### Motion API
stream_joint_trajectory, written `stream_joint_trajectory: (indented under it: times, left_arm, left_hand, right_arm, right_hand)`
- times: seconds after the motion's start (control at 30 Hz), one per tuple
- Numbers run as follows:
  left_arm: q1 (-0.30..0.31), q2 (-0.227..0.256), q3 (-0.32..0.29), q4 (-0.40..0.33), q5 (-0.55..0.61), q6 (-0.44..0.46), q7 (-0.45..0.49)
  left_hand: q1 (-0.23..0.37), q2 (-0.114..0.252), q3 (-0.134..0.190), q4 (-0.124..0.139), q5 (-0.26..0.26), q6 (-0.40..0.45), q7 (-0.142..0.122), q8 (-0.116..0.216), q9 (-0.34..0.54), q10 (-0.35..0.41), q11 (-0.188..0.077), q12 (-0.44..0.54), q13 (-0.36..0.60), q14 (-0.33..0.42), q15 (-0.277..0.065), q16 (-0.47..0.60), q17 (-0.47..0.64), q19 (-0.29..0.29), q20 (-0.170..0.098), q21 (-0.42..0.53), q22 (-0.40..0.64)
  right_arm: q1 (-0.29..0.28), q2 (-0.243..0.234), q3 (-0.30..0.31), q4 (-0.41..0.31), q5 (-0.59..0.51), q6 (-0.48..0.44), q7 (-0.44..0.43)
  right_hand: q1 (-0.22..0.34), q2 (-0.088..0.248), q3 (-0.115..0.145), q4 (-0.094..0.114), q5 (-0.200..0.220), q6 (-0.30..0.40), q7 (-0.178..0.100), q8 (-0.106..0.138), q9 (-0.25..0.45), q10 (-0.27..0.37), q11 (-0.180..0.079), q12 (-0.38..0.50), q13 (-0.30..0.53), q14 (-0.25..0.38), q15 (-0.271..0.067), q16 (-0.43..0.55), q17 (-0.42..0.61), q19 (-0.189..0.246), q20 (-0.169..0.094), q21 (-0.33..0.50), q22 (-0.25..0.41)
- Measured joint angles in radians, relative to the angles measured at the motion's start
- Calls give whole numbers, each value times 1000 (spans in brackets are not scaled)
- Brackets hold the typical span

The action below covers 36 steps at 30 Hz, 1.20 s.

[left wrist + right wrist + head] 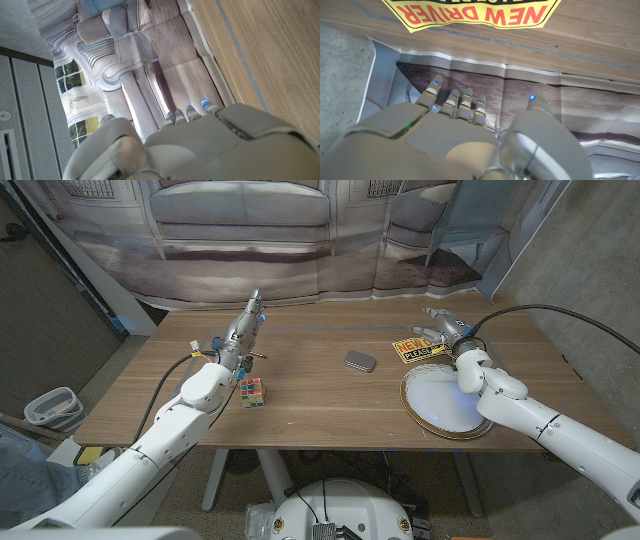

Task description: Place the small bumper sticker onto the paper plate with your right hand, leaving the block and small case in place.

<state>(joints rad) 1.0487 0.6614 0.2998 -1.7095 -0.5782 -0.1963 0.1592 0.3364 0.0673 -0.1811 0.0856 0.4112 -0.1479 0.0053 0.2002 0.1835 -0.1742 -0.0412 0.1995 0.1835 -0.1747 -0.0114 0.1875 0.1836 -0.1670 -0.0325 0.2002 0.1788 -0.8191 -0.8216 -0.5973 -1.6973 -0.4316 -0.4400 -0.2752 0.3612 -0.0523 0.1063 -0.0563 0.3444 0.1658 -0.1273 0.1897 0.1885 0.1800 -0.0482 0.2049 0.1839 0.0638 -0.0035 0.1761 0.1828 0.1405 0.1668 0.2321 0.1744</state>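
- The sticker (418, 349), yellow and black with red "NEW DRIVER" lettering, lies on the counter (310, 395) at the far edge of the plate (445, 402), a small gap of counter between them.
- The right hand (447, 330) is just beyond the sticker on its far right side, above the counter; the fingers (430, 311) point away from the robot toward the backdrop.
- In the right wrist view the sticker (470, 12) sits ahead of the right hand (465, 140), past the fingertips (452, 95), with a strip of wood between them; the fingers are spread a little and loosely extended, the thumb apart, and nothing is in them.
- Whether the right hand touches the sticker cannot be told from the head view.
- The case (360, 361), small and grey, lies on the counter left of the sticker, well apart from the plate.
- The block (252, 392), a coloured cube, stands near the left arm's wrist.
- The left hand (243, 330) is held over the far left part of the counter, fingers straight and close together, holding nothing; the left wrist view shows the left hand (200, 145) with its fingertips (190, 111) pointing past the counter's edge.
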Motion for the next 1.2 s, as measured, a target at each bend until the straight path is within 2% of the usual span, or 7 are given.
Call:
stream_joint_trajectory:
  times: [0.27,0.37,1.07,1.2]
  left_arm:
    - [1,0,0,-1,1,-1,8]
    - [12,4,-3,-14,2,-1,12]
    - [26,15,-12,-41,6,9,25]
    - [28,15,-12,-42,6,9,27]
  left_hand:
    - [0,0,-1,1,0,0,0,0,0,0,0,0,0,0,0,0,0,0,0,0,0]
    - [0,0,-1,1,0,0,0,0,0,0,0,0,0,0,0,0,0,0,0,0,0]
    - [4,4,-9,1,0,0,0,0,0,0,0,0,0,0,0,0,0,0,0,0,0]
    - [4,4,-9,1,0,0,0,0,0,0,0,0,0,0,0,0,0,0,0,0,0]
  right_arm:
    - [8,0,-8,8,0,0,0]
    - [13,2,-13,15,-4,-9,13]
    - [36,15,-40,36,-1,-40,56]
    - [39,13,-43,32,0,-45,61]
  right_hand:
    - [6,-5,-5,-5,7,-5,-5,0,0,-7,7,0,0,-3,5,0,-2,38,23,0,0]
    - [11,-11,-7,-7,8,-5,-5,0,0,-7,7,0,0,2,24,5,-1,46,31,0,0]
    - [21,-21,-15,-15,17,-32,-3,0,0,-18,18,0,0,0,33,5,-1,68,46,0,0]
    - [26,-27,-19,-19,18,-36,1,0,0,-22,23,0,0,-5,38,5,-1,77,40,0,0]
